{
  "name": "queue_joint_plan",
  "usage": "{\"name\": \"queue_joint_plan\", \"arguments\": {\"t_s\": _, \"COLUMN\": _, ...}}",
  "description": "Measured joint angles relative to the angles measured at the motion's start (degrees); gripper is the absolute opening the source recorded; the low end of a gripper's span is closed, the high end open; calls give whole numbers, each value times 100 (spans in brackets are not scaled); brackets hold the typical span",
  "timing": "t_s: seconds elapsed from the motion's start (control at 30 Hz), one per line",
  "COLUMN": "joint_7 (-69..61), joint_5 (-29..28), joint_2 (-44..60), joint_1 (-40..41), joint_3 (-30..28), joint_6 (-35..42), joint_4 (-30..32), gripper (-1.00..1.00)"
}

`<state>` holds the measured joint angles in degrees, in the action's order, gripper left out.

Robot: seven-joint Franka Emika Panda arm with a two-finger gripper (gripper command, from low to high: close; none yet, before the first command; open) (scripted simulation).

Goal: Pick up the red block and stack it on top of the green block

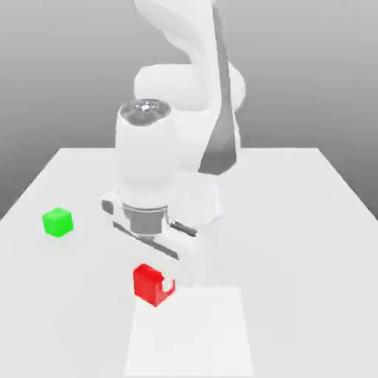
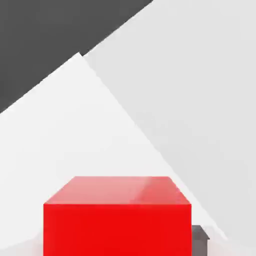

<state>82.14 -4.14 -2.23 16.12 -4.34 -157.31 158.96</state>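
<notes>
Gripper (image 1: 164,284) was pinching the red block (image 1: 150,284), jaws pressed against its sides; one fingertip (image 1: 168,283) showed at the block's 3 o'clock face in the exterior view. Block sat in the grasp low over the white table (image 1: 295,221), contact with the surface unclear. Green block (image 1: 57,221) rested on the table well apart, at roughly 10 o'clock from the red block in the exterior view. Cube, so no long axis. No containers present. Judged: carry toward 10 o'clock, then lower onto green.

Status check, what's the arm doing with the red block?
Fingers shut on red block. Green block apart, toward exterior view's left. Table bare between them.
</notes>
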Motion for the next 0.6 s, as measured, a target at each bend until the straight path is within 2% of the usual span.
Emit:
{"name": "queue_joint_plan", "arguments": {"t_s": 0.5, "joint_7": 2823, "joint_5": -927, "joint_2": -1214, "joint_1": 3539, "joint_3": -1892, "joint_6": 449, "joint_4": 730, "gripper": -100}}
{"name": "queue_joint_plan", "arguments": {"t_s": 0.6, "joint_7": 2932, "joint_5": -801, "joint_2": -1100, "joint_1": 3751, "joint_3": -2116, "joint_6": 305, "joint_4": 769, "gripper": -100}}
